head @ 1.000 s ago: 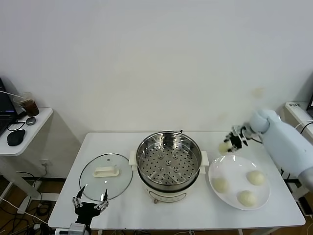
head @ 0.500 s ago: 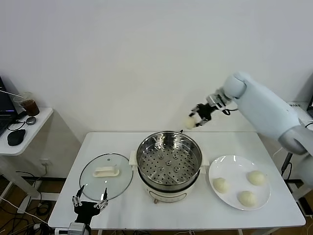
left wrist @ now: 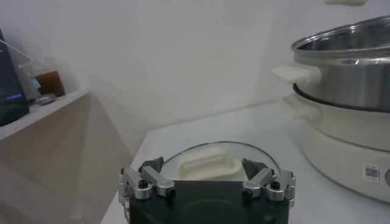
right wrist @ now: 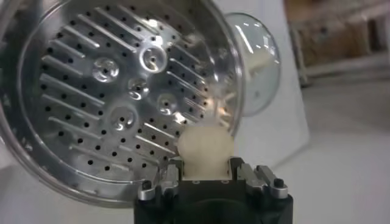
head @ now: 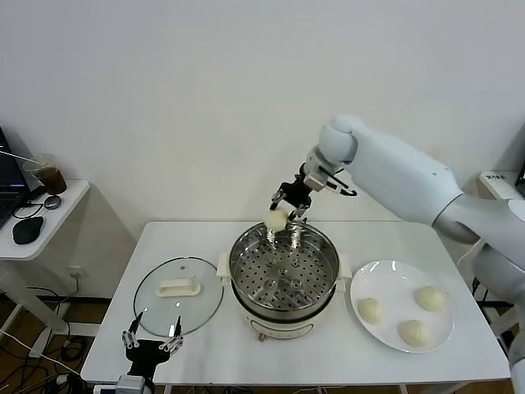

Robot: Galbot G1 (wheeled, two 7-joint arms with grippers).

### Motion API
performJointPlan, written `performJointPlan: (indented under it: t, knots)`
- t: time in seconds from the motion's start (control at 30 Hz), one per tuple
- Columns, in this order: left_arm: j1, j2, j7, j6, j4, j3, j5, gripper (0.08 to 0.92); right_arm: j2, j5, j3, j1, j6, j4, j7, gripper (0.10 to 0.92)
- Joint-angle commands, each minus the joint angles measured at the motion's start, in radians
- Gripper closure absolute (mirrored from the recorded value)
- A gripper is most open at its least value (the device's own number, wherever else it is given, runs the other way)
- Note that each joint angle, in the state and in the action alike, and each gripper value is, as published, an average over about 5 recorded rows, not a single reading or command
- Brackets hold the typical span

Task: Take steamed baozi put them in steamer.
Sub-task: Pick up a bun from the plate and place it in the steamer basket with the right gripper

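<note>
While right gripper (head: 283,215) grips baozi (head: 276,219), above steamer (head: 283,267)

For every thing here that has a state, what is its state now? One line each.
right gripper: shut on a baozi, above the steamer's far rim
steamer: uncovered, tray bare
glass lid: off, flat on the table
plate: holds three baozi
left gripper: open, holding nothing, near the lid
</note>
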Motion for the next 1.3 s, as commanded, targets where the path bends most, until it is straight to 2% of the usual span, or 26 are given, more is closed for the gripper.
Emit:
performJointPlan:
  t: [0.03, 0.23, 0.53, 1.3]
  knots:
    - [0.001, -0.007, -0.002, -0.001, 0.000, 0.000, 0.000, 0.177, 0.036, -0.132, -0.048, -0.008, 0.110, 0.045, 0.020, 0.550]
    - [-0.003, -0.009, -0.007, 0.000, 0.003, 0.003, 0.000, 0.177, 0.049, -0.133, -0.056, -0.036, 0.110, 0.001, 0.014, 0.550]
    - [-0.002, -0.010, -0.005, 0.002, 0.007, 0.003, -0.002, 0.177, 0.069, -0.231, 0.002, -0.085, 0.110, -0.045, 0.011, 0.550]
    - [-0.017, -0.011, -0.004, 0.005, 0.021, -0.006, -0.009, 0.177, 0.102, -0.219, -0.002, -0.111, 0.109, -0.118, 0.032, 0.543]
